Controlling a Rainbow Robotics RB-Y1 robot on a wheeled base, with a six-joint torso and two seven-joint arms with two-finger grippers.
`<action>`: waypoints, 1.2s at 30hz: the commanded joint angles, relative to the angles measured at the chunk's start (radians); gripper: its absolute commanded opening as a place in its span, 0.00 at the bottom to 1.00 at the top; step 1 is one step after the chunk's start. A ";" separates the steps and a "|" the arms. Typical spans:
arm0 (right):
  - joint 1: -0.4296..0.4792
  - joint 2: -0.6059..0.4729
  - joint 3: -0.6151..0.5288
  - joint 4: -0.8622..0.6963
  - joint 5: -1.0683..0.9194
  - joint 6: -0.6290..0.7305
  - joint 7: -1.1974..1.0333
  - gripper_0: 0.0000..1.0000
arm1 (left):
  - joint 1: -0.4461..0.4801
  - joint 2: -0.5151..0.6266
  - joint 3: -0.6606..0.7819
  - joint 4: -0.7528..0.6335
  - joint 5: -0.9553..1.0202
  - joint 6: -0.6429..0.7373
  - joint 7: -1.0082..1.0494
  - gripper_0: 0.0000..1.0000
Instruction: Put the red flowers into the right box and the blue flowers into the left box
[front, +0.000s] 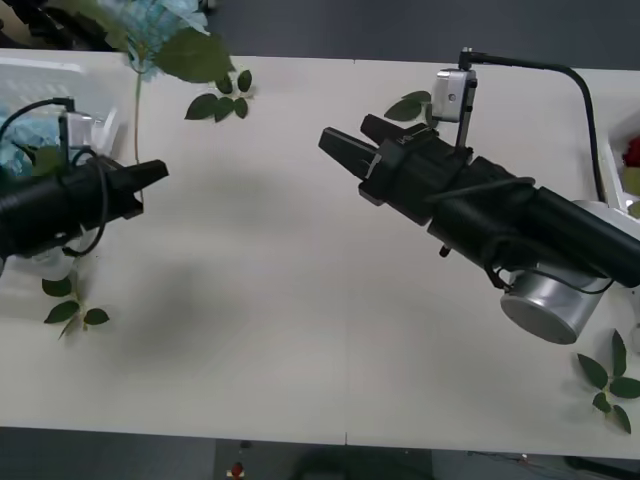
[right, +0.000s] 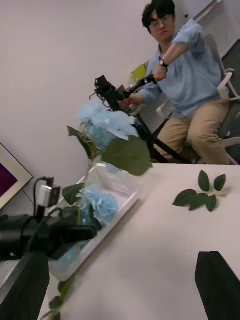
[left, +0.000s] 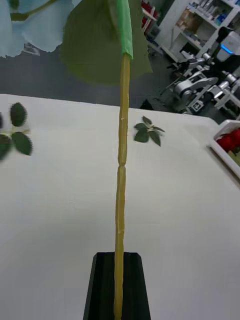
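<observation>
While clamped in left gripper (left: 118, 280) jaws — blue flower (left: 122, 150) stem upright.

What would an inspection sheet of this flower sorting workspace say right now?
Surface: white table, bare at centre.
Job's things: blue flower held upright by its stem; more blue flowers in left box; red flowers in right box.
Clutter: loose leaf sprigs.
End effectors: left end effector shut on the stem; right end effector open above the table.
Cables: black cable on right arm.
Surroundings: seated person, shelving.
</observation>
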 joint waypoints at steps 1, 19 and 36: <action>-0.061 -0.129 0.003 -0.038 -0.004 0.000 0.051 0.86 | -0.036 0.110 0.045 0.030 -0.033 0.005 -0.027 0.00; -0.052 0.003 -0.210 -0.159 -0.255 0.601 0.148 0.86 | -0.066 0.420 0.124 0.120 -0.177 0.132 -0.027 0.00; -0.026 0.167 -0.586 0.106 -0.969 1.152 1.102 0.86 | -0.145 0.583 0.055 0.291 -0.524 0.126 -0.027 0.00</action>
